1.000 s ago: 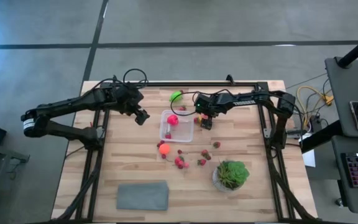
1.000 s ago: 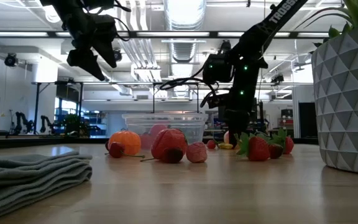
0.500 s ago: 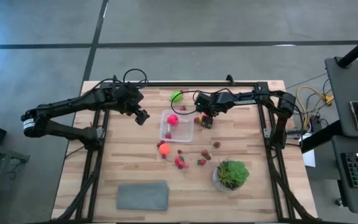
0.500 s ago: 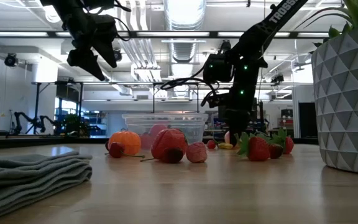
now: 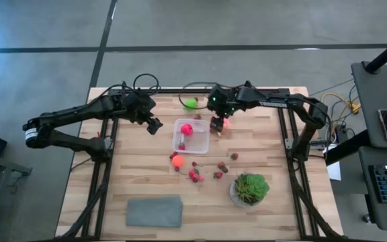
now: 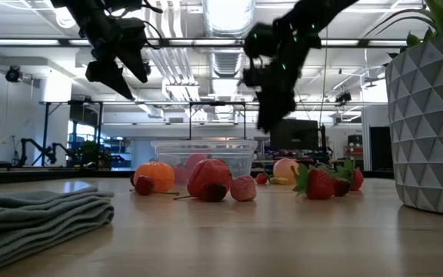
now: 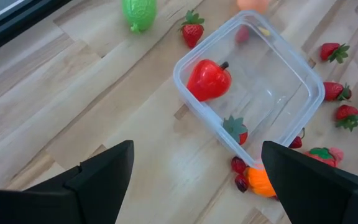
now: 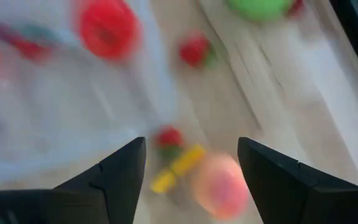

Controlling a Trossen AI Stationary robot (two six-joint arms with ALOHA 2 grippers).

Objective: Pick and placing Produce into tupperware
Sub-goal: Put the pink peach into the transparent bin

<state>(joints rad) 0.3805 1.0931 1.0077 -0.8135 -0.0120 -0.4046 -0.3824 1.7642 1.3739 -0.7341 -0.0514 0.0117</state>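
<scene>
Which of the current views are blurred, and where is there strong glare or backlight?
Right wrist view: motion-smeared, the red fruit and pink-peach fruit soft-edged. Low view: the right end effector is blurred, and bright ceiling lights backlight both arms into dark silhouettes. Left wrist view: sharp, the tupperware clearly outlined. High view: evenly lit, no glare on the table.

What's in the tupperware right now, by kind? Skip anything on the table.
Red round fruit: 1
Strawberry: 1
Total in the tupperware: 2
</scene>
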